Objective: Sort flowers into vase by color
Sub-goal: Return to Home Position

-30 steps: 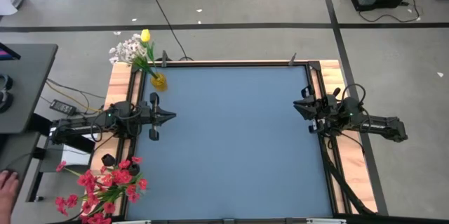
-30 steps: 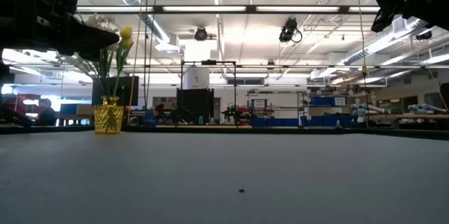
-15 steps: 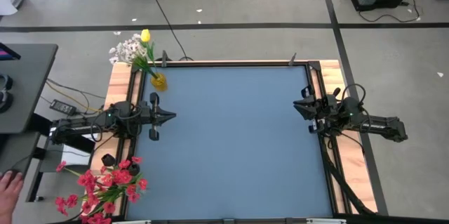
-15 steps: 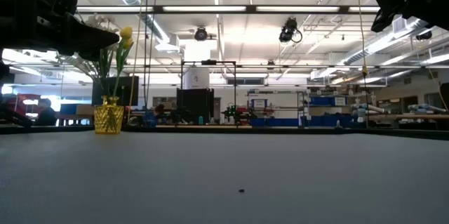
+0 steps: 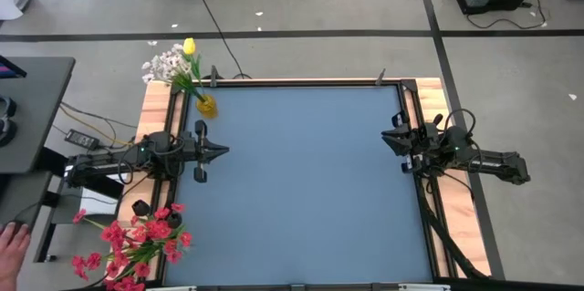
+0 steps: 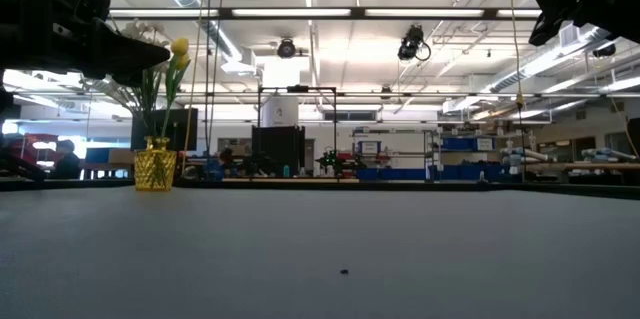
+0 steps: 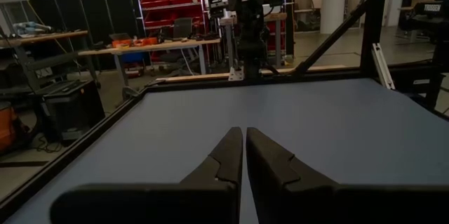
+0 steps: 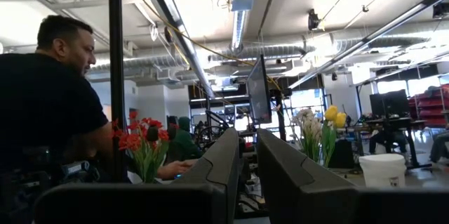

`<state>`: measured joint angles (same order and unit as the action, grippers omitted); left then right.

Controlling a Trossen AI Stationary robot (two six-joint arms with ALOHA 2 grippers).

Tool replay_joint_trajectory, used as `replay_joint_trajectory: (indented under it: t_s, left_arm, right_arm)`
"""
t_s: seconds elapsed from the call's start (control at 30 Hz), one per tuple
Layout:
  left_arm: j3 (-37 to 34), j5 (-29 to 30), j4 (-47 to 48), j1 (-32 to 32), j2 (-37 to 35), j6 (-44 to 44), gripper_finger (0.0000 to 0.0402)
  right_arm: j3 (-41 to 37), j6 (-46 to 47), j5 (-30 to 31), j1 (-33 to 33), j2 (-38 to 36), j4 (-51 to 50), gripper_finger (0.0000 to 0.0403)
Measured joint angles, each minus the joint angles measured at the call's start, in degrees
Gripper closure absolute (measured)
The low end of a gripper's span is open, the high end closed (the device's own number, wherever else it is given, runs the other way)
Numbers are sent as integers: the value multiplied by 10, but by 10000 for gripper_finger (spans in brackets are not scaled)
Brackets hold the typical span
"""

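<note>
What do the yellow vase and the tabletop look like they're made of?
The yellow vase looks like tinted glass or clear plastic: amber, see-through, with a faceted, glinting surface. The tabletop looks like a matte blue-grey sheet, perhaps laminate or a mat: even colour, no glare.

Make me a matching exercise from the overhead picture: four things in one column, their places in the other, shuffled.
Things:
1. yellow vase
2. red flowers
3. left gripper
4. right gripper

Places, as the high view shows them:
A. over the right edge of the table
B. at the table's upper left corner
C. beside the table's lower left corner, off the blue top
D. over the table's left edge

Pairs: 1-B, 2-C, 3-D, 4-A
</note>
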<state>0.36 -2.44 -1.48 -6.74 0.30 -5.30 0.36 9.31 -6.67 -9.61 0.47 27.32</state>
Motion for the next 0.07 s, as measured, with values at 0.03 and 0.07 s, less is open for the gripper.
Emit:
replay_joint_trajectory:
  t_s: [0.03, 0.07]
  left_arm:
    - [0, 0, 0, 0, 0, 1, 374]
    - [0, 0, 0, 0, 0, 3, 374]
  right_arm:
    - [0, 0, 0, 0, 0, 0, 341]
    - [0, 0, 0, 0, 0, 0, 341]
